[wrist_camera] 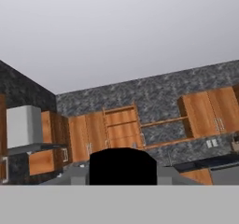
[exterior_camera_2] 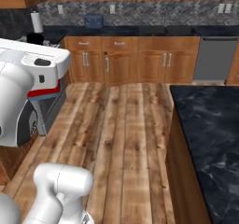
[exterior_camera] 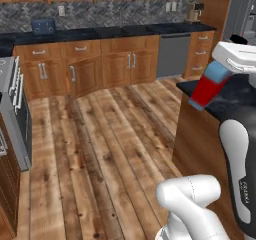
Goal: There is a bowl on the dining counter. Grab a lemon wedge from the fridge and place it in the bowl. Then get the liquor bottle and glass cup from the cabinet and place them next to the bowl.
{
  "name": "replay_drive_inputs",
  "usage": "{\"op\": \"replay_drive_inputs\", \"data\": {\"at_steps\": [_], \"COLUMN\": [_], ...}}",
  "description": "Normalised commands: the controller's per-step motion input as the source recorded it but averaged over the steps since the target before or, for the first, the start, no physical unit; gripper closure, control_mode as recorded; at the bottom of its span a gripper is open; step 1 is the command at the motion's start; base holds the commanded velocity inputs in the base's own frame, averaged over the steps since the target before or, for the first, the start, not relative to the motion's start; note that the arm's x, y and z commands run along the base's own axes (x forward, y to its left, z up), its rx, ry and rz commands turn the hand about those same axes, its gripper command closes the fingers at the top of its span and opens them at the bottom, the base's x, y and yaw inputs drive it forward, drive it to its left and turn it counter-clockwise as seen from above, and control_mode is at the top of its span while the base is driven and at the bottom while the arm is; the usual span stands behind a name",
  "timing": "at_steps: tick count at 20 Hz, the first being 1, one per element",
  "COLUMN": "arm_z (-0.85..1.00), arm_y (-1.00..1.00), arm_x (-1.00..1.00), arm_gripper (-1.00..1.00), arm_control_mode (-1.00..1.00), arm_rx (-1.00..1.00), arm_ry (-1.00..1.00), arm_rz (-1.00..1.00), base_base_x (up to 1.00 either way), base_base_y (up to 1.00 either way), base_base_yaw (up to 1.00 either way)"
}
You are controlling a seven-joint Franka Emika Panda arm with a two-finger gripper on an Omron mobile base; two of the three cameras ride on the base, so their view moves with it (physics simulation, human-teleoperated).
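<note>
Nearest the base cameras, the white arm (exterior_camera: 235, 149) rose beside the dining counter (exterior_camera_2: 210, 125), carrying a blue bottle with a red label (exterior_camera: 209, 86) level with the counter's near corner. How wide the gripper stood around the bottle could not be told. Judged to be the liquor bottle: rigid, smooth, likely weighty and breakable, best taken round the body. The counter edge sat close beneath it, while the wooden floor (exterior_camera: 100, 149) lay open. Beyond, an open-shelved wall cabinet (wrist_camera: 122, 127) stood on the far wall.
</note>
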Motion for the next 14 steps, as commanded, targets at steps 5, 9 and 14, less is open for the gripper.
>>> {"op": "replay_drive_inputs", "data": {"at_steps": [5, 9, 14], "arm_z": [0.00, 0.00, 0.00], "arm_y": [0.00, 0.00, 0.00], "arm_x": [0.00, 0.00, 0.00], "arm_gripper": [1.00, 1.00, 1.00], "arm_control_mode": [1.00, 1.00, 1.00], "arm_rx": [0.00, 0.00, 0.00], "arm_ry": [0.00, 0.00, 0.00], "arm_rz": [0.00, 0.00, 0.00], "base_base_x": [-1.00, -1.00, -1.00], "base_base_y": [-0.27, -0.49, -0.51], "base_base_yaw": [-0.17, -0.11, -0.11]}}
